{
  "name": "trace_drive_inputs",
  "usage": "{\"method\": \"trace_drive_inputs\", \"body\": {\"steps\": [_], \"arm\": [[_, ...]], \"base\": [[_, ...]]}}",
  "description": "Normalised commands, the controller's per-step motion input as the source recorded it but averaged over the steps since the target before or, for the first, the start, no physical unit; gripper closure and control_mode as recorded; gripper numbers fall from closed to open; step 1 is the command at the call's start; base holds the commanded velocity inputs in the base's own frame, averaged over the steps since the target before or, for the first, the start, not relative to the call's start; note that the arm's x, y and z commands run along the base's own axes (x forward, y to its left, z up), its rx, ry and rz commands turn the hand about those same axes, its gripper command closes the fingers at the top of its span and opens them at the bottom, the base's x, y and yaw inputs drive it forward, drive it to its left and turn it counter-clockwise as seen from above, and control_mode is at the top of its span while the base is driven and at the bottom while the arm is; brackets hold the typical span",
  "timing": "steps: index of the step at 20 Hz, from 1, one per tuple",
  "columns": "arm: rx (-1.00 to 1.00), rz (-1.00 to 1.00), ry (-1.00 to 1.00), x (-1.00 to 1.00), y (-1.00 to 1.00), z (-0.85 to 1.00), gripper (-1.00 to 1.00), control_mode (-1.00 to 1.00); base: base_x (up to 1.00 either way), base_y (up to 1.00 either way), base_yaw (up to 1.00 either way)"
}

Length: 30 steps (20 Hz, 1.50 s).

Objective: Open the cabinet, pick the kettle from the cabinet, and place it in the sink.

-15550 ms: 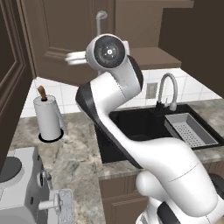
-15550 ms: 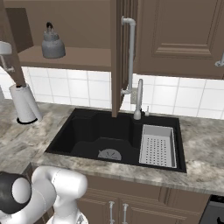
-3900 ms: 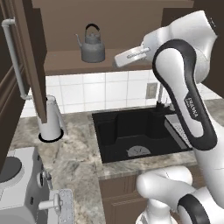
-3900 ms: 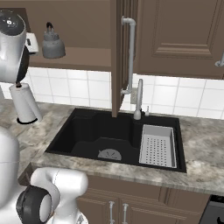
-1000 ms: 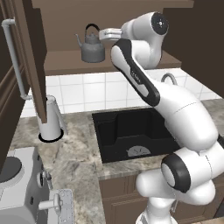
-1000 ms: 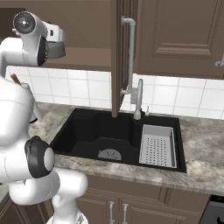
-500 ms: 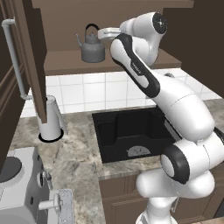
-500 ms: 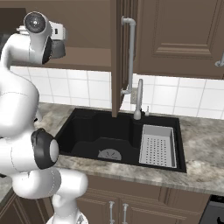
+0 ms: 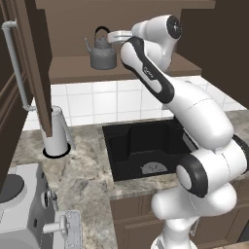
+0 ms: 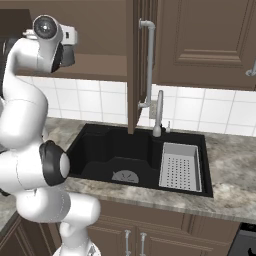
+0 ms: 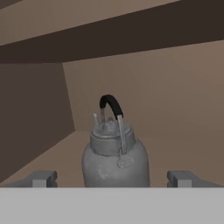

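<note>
My hand: fingers spread wide, tips just short of the kettle's handle with a clear gap on both sides, nothing pinched yet.

Hand in the room: in the left base view my hand is up at shelf height, inside the open cabinet, just beside the kettle's handle.

Kettle: dead ahead of me and centred on the gap between the fingers, upright on the shelf; in the left base view the kettle sits towards the shelf's left part, back from its front edge.

Key relation: the arched handle is level with my fingertip line, so I judge the handle is what lies just ahead of the gap, and the spout points away to the shelf's left.

Next, by my reckoning: ease forward a touch, then close on the handle.

Sink: well below and nearer the worktop's front edge, basin open, the drop-off once I lift clear.
</note>
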Motion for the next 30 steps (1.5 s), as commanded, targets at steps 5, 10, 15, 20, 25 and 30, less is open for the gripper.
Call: {"method": "trace_drive_inputs", "body": {"steps": [5, 10, 15, 20, 25, 30], "arm": [[0.00, 0.00, 0.00, 0.18, 0.08, 0.01, -1.00, -1.00], [-0.01, 0.00, -0.01, 0.14, 0.10, 0.00, -1.00, -1.00], [0.00, 0.01, 0.00, 0.20, 0.09, 0.02, -1.00, -1.00], [0.00, 0.03, 0.00, 0.21, 0.07, 0.03, -1.00, -1.00], [0.00, 0.03, 0.00, 0.23, 0.06, 0.00, -1.00, -1.00], [0.00, 0.02, 0.00, 0.23, 0.00, 0.00, -1.00, -1.00]], "base": [[0.00, 0.00, 0.00], [0.00, 0.00, 0.00], [0.00, 0.00, 0.00], [0.00, 0.00, 0.00], [0.00, 0.00, 0.00], [0.00, 0.00, 0.00]]}}
